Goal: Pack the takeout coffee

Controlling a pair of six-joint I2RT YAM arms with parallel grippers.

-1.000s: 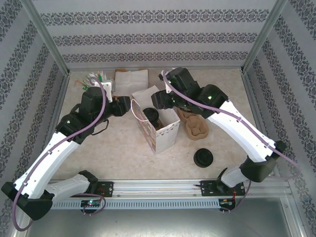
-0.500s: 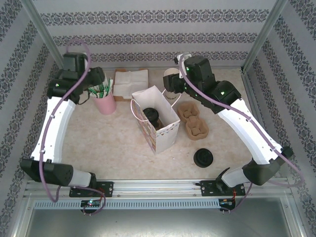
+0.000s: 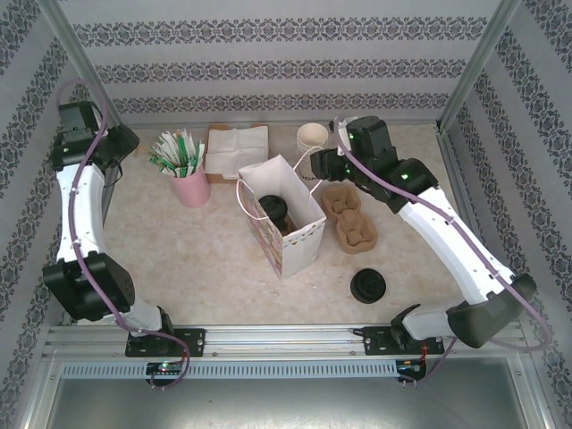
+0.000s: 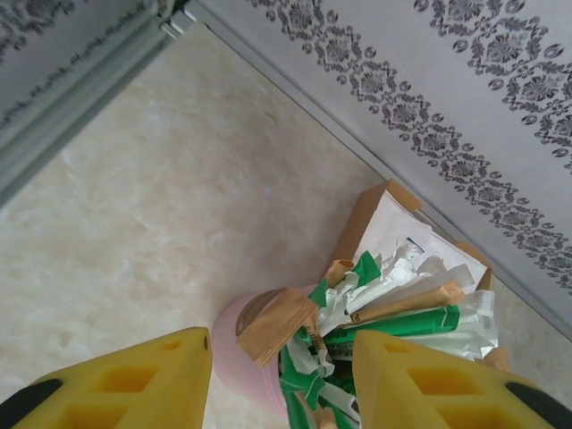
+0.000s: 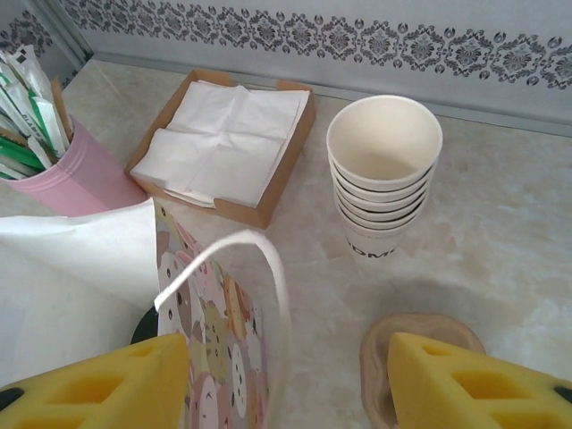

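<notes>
Marble-look table (image 3: 197,259) is carrying everything: your takeout coffee (image 3: 273,208) is sitting upright inside the paper bag (image 3: 299,237) mid-table. Your left gripper (image 4: 281,371) is hovering near the far-left corner to the left of the pink cup (image 4: 234,353), jaws partly open, gripping nothing. Your right gripper (image 5: 286,380) is hanging by the cup stack (image 5: 384,170) near the far edge, open a little wider, empty.

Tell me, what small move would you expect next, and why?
Probably the left pincer should ease down toward the packets in the pink cup. Its fingers are open and hang off to the left of them. The lidded coffee already sits inside the paper bag, so adding extras looks like the likely next step, though that is only a guess.
</notes>
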